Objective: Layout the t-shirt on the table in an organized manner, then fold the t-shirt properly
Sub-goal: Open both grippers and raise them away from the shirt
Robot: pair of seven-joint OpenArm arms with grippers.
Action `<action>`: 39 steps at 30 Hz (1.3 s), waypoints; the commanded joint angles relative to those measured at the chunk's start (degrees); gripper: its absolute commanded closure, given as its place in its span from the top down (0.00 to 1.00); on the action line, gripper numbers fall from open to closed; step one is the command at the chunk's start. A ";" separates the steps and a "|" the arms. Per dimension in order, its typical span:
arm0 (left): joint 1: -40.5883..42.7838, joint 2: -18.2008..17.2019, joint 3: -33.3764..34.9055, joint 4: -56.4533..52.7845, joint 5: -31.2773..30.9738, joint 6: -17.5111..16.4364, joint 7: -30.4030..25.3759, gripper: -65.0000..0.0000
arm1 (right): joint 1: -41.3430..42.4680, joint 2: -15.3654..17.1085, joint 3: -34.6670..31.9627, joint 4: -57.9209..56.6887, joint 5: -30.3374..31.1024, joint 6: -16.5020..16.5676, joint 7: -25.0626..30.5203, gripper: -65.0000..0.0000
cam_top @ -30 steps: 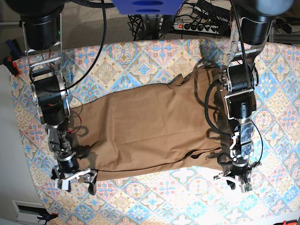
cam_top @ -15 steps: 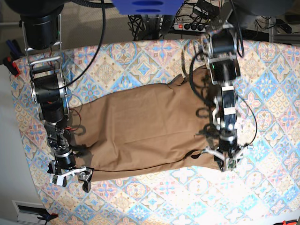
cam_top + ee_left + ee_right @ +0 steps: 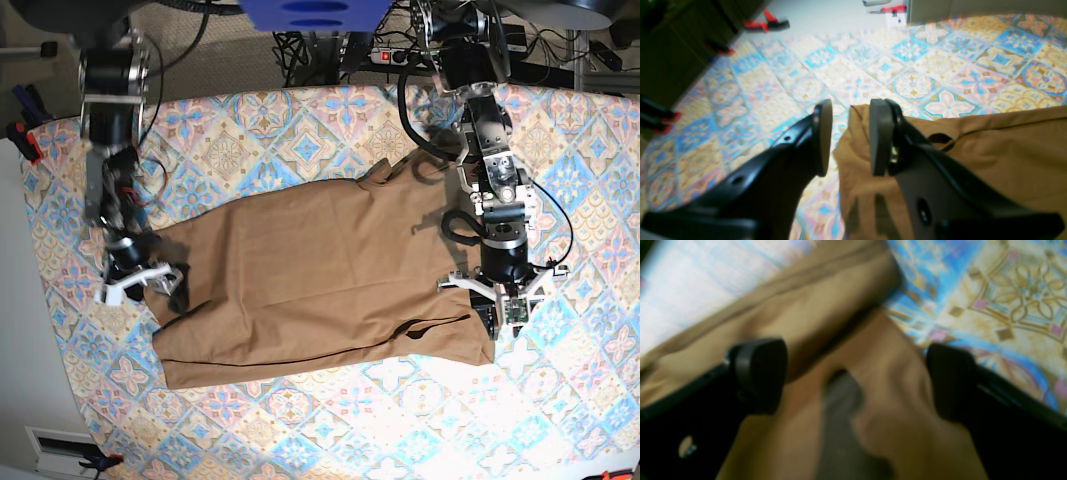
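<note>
The right hand (image 3: pixel 140 282), pads spread wide over the hem, has moved away from the counter's (image 3: pixel 300 130) near edge. The t-shirt (image 3: pixel 320 280) lies flat mid-counter. The left hand (image 3: pixel 497 300), part-open and empty, has risen above the sleeve corner, so folding grasps seem next.

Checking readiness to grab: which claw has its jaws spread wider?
The right claw: its jaws stand wide over the t-shirt; the left claw shows only a narrow gap.
</note>
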State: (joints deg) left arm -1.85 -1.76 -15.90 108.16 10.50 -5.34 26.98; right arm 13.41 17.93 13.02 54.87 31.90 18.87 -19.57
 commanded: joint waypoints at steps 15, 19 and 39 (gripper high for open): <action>1.10 0.84 -0.58 12.59 -3.16 -17.64 38.03 0.28 | -7.39 2.24 8.74 45.04 -20.43 -10.83 -41.92 1.00; 2.68 1.01 -0.32 13.29 -3.25 -20.02 43.83 0.28 | -8.18 2.24 9.09 50.75 -23.86 -10.83 -46.32 1.00; 14.02 6.46 -14.47 13.64 -3.25 -34.66 51.39 0.28 | -20.49 2.24 24.13 52.07 -23.94 2.88 -48.95 1.00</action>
State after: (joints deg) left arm 12.58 4.75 -30.46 120.64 7.33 -40.12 78.72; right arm -7.57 19.07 36.69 105.97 7.86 21.87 -69.34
